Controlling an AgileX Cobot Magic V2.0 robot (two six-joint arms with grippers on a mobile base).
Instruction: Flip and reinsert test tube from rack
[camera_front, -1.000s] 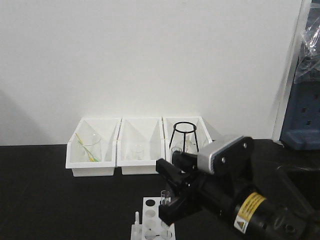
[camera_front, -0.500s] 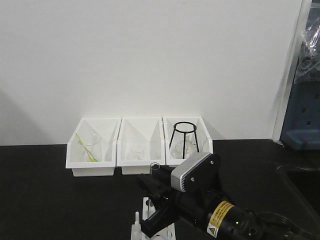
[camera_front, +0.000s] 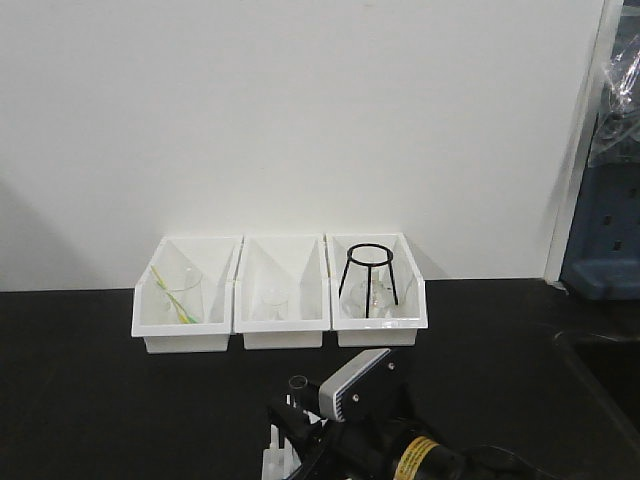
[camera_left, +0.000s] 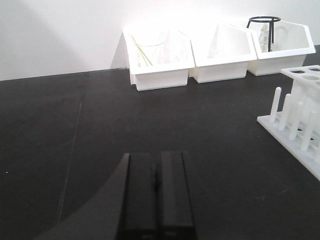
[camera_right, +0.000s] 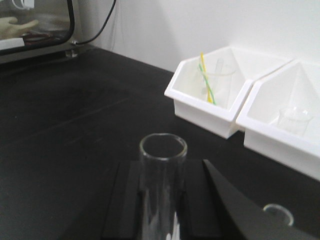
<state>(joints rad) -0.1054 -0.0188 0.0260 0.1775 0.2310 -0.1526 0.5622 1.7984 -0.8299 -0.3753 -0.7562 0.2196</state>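
Now the right hand (camera_right: 162, 212) pinches the slim clear glass test tube (camera_right: 161, 192) upright, mouth up, lowering it into the rack, left hand (camera_left: 155, 192) closed empty.

Test tube (camera_right: 162, 195) upright (mouth up) between the right pincer's (camera_right: 161, 207) black fingers (camera_right: 125, 200).

My right gripper (camera_right: 162, 210) sits low at the bottom of the front view, its black fingers (camera_right: 127, 200) clamped on either side of the test tube (camera_right: 161, 190), which stands upright between them, mouth up. My left gripper (camera_left: 156, 192) hangs level, fingers pressed flat together with nothing between them.
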